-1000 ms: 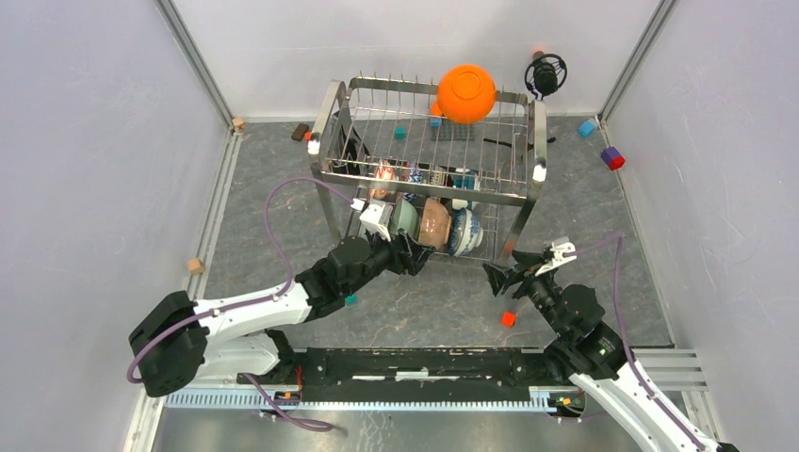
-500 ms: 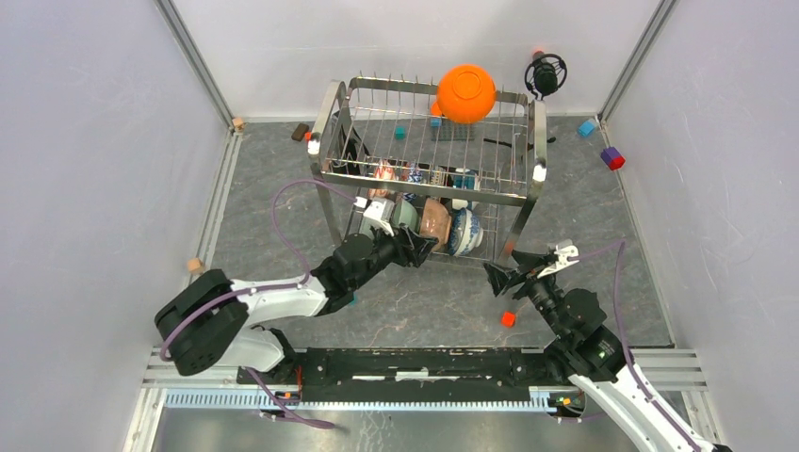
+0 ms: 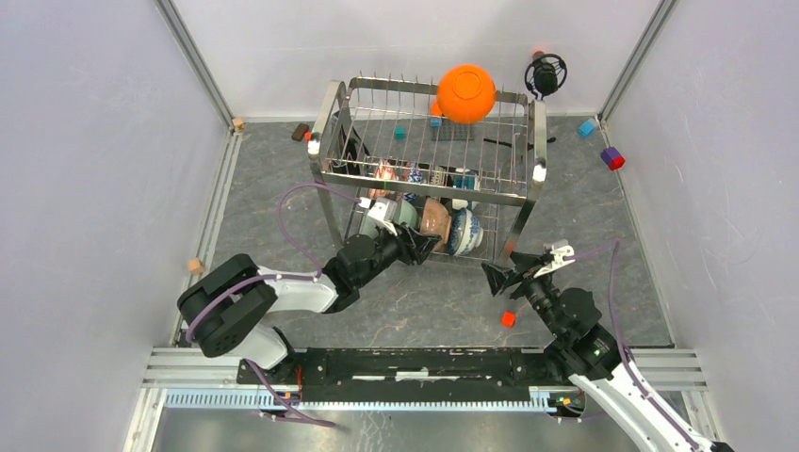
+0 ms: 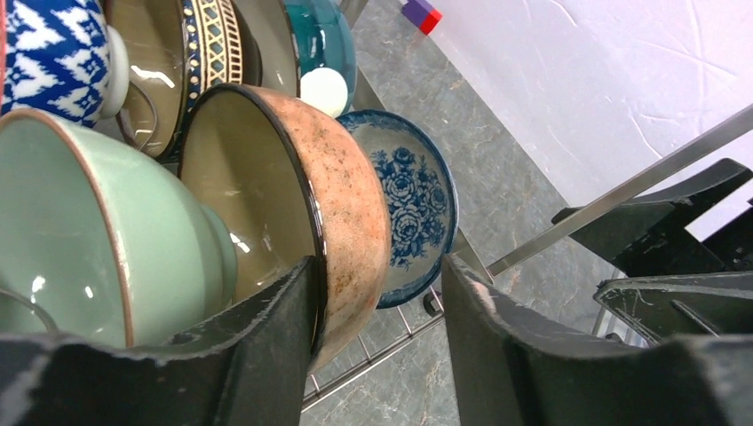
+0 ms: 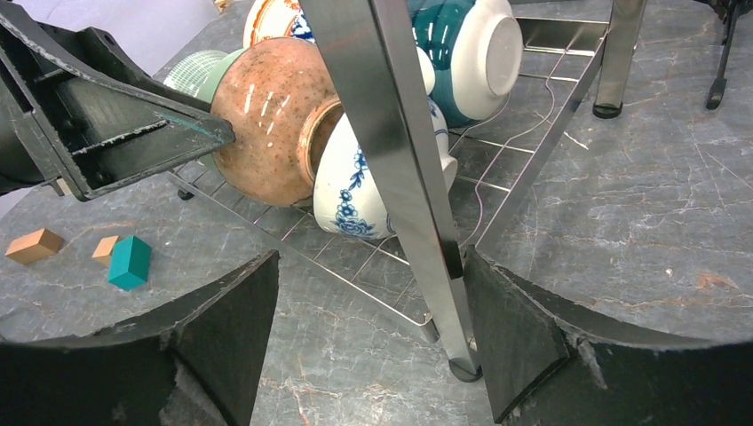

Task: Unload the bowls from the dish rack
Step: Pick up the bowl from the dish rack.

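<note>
My left gripper (image 4: 375,266) straddles the rim of the brown speckled bowl (image 4: 346,204), which stands on edge in the dish rack's (image 5: 382,133) lower tier between the pale green bowl (image 4: 89,231) and the blue-flowered bowl (image 4: 408,204). Its fingers are spread, not yet clamped. The bowl looks like glazed ceramic, hard, slick and chippable, so I'd pinch the wall deep. My right gripper (image 5: 371,266) hangs spread and empty.

No lettering, label, brand, number or sign can be read anywhere in these views. The bowls (image 4: 346,204) carry only painted patterns, flowers and geometric bands, with no words. The rack (image 3: 424,187) is bare steel wire with no marking that can be made out.
</note>
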{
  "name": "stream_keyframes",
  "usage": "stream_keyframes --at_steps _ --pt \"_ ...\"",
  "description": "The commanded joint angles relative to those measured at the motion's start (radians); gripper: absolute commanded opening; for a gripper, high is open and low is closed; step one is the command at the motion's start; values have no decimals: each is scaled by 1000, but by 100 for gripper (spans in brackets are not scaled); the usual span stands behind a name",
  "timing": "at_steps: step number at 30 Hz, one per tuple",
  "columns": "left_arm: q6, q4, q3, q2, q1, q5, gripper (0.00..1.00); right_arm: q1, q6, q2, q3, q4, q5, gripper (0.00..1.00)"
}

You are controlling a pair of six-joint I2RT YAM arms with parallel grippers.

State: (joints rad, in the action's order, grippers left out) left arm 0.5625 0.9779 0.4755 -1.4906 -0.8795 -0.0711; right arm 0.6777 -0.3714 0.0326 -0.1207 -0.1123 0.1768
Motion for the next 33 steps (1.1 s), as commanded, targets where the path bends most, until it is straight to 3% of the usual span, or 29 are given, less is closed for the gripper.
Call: stream_keyframes --at_steps 1,13,27,33 --pt "-11 113 -14 -43 18 67 57 0 -4 15 16 60 -20 81" --pt "32 225 -8 -133 34 161 37 0 0 10 27 65 -16 80" --pt "49 293 3 -146 34 230 2 -1 -9 17 26 63 -5 80" --pt "55 332 17 -138 34 307 2 -1 -11 25 26 60 2 80"
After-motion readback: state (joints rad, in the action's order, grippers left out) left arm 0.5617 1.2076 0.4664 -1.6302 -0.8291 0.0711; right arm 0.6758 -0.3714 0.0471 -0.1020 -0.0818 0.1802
